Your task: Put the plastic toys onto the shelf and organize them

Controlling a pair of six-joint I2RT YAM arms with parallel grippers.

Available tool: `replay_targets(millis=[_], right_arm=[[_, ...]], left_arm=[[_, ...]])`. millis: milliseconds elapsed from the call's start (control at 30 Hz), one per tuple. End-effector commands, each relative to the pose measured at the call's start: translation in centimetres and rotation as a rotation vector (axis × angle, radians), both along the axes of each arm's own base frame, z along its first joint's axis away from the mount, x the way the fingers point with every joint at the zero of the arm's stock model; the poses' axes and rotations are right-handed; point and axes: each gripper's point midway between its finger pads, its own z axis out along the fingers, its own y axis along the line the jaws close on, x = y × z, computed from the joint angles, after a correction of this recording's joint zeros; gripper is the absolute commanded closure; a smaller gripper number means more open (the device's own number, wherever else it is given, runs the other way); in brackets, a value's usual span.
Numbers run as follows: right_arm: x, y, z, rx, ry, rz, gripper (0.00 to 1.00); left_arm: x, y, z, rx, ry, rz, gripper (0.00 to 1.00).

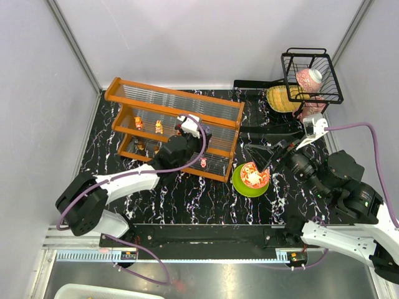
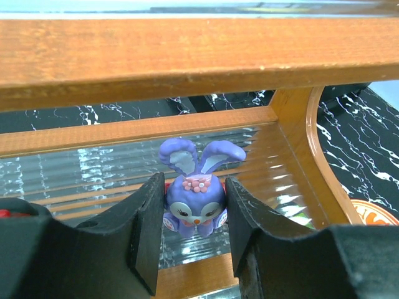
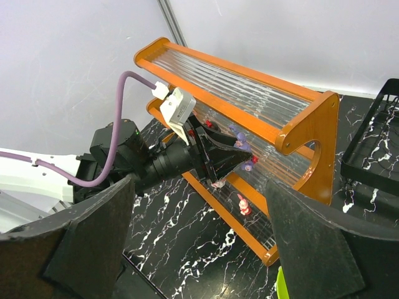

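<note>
The left wrist view shows the left gripper (image 2: 194, 208) closed on a small purple long-eared plastic bunny figurine (image 2: 193, 190). Its 2 black fingers (image 2: 146, 230) press the bunny's sides over the clear ribbed middle panel of the orange-framed 3-tier shelf (image 2: 187, 50), near its right end. Whether the bunny rests on the panel I cannot tell. In the top external view the left gripper hides most of the bunny, but 2 orange figurines (image 1: 138, 123) show on the shelf's left part and a pink figurine (image 1: 203, 162) by its near rail. The right wrist view shows the right gripper (image 3: 199, 249) spread wide and holding nothing. From above it hangs right of the shelf, beside the green plate (image 1: 239, 186) with the red-patterned bowl (image 1: 252, 175)
</note>
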Motion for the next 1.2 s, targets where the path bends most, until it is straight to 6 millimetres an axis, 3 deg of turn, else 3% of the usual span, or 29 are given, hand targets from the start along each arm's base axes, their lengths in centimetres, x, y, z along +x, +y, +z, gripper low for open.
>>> replay_targets(millis=[0,700,1167], right_arm=[[0.1,-0.6,1.3,0.013,-0.031,-0.02,0.09],[0.4,0.0,0.9,-0.009,-0.023,-0.016,0.07],[0.3,0.0,0.9,0.001,-0.019,-0.014,0.07]], left_arm=[[1.2,-0.6,4.9,-0.081,-0.134,0.044,1.0],[0.1,-0.6,2.8,-0.02,-0.132,0.071,0.9],[-0.3,-0.5,2.4,-0.033,-0.122,0.07,0.68]])
